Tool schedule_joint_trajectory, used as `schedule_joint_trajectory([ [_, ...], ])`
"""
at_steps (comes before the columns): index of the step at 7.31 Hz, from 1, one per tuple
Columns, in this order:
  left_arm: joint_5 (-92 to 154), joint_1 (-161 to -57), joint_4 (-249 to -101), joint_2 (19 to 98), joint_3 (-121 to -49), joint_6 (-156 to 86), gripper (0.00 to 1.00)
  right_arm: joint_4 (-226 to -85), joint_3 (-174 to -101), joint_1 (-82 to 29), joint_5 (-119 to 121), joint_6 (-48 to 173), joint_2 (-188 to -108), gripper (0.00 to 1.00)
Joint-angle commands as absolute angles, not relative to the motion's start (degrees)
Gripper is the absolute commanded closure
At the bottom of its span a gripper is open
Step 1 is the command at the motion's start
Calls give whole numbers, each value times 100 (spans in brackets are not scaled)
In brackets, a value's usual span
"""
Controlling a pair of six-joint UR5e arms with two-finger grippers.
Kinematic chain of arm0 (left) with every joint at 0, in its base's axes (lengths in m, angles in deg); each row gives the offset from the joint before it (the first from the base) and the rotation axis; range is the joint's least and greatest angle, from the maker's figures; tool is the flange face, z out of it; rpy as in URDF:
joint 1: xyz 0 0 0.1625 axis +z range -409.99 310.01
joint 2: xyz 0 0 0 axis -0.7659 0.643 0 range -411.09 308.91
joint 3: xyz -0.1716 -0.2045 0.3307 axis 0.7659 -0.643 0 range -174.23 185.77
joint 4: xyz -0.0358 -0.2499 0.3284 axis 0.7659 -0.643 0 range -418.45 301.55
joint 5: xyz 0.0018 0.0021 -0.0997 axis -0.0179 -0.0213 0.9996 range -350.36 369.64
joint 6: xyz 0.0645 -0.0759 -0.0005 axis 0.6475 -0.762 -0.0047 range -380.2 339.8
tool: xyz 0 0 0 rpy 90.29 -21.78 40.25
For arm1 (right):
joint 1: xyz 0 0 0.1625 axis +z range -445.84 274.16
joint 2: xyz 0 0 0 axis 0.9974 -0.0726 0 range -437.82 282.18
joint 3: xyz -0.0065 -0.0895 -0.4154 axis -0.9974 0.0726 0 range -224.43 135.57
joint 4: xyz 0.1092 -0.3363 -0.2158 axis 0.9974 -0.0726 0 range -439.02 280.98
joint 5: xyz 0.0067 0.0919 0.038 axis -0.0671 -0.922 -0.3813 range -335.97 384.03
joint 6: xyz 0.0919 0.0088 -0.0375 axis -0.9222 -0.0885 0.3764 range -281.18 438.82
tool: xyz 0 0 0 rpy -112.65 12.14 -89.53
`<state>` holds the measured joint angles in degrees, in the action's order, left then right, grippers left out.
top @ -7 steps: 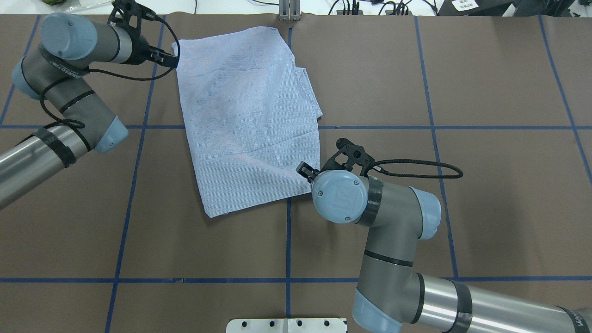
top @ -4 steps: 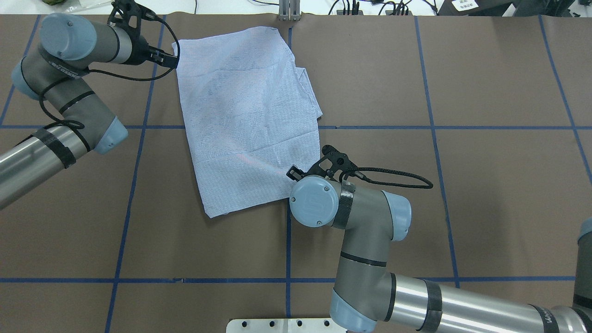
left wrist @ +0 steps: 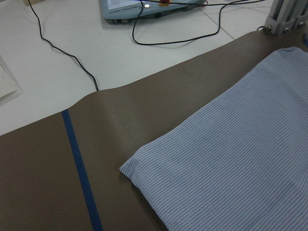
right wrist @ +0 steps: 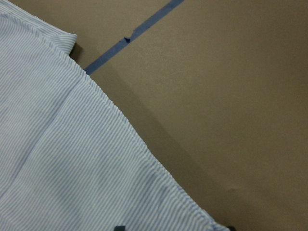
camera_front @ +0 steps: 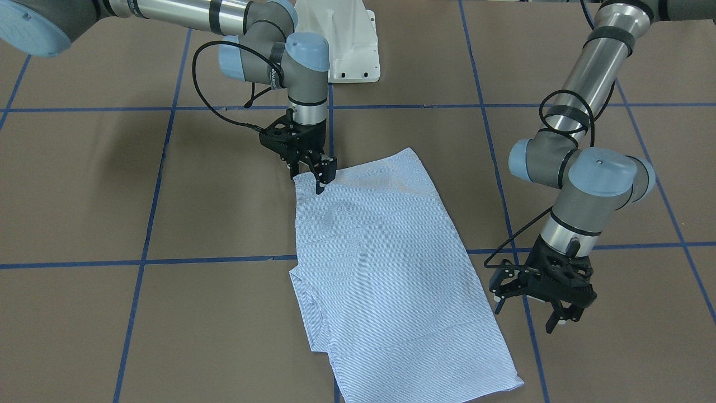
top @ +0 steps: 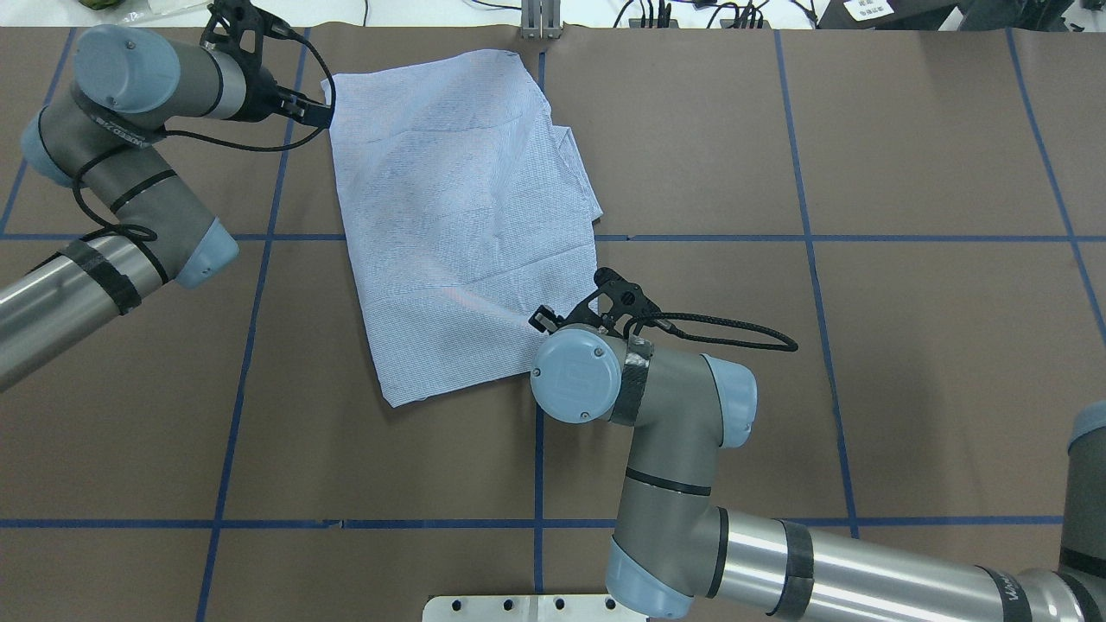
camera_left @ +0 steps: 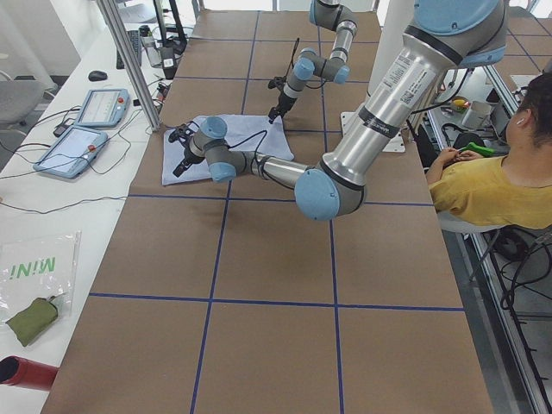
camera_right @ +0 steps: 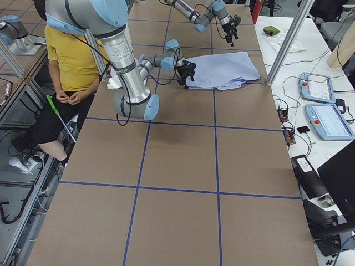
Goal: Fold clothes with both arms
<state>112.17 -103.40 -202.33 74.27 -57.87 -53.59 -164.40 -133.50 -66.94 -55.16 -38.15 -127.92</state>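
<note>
the blue-and-white striped cloth shirt (top: 458, 216) lies flat at 11 o'clock overhead, black left gripper (camera_front: 524, 317) agape by its 11 o'clock corner, black right gripper (camera_front: 310, 178) agape over 5 o'clock, where a shallow bite might snag one layer.

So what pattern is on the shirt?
Fine blue-and-white stripes; the shirt shows them best in the left wrist view.

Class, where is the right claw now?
In the front-facing view, the right claw is left of centre, at the shirt corner nearest the white base.
</note>
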Motion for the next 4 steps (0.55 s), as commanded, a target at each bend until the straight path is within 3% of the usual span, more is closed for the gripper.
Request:
schedule_joint_trajectory([
  [1,11220,-10334,-20233,7372,-5813,-5352,0,-16436,-13241,-6694,-5455,-3816,-12687,45],
  [3,11220,-10334,-20233,7363,-5813,-5352,0,-16436,-13118,-6694,-5446,-3808,-12607,46],
  [4,11220,-10334,-20241,7363,-5813,-5352,0,-16445,-13117,-6694,-5446,-3808,-12581,57],
])
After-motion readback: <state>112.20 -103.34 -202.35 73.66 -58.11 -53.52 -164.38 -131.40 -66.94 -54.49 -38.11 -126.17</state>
